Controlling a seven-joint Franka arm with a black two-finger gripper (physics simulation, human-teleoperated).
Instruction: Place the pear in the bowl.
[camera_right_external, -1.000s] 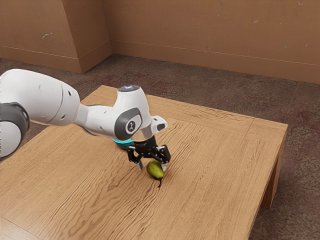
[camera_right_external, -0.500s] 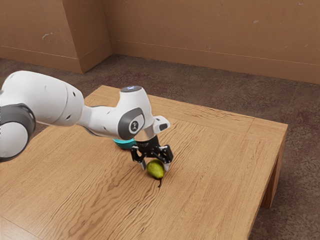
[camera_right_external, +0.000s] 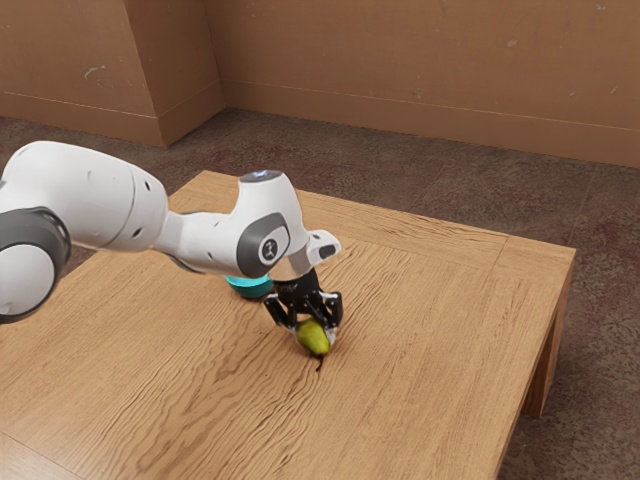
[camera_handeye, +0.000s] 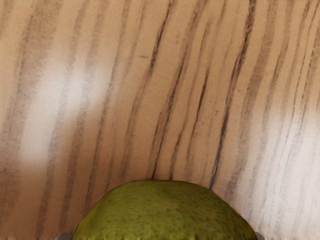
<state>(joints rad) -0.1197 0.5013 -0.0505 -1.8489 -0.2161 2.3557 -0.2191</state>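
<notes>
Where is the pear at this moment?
In the exterior view, the pear is clasped between the fingers of the gripper, at or just above the tabletop, nearer that view's right than the teal bowl.

The pear (camera_right_external: 313, 341) is between the fingers (camera_right_external: 335, 316), touched from both sides, its stem (camera_right_external: 319, 365) toward the exterior camera. Whether it touches the worktop (camera_right_external: 430, 350) is unclear. The bowl (camera_right_external: 251, 289) sits on the worktop, near the pear, behind it and toward the exterior view's left, partly behind the arm (camera_right_external: 205, 238). A wall (camera_right_external: 420, 60) stands beyond the worktop.
</notes>
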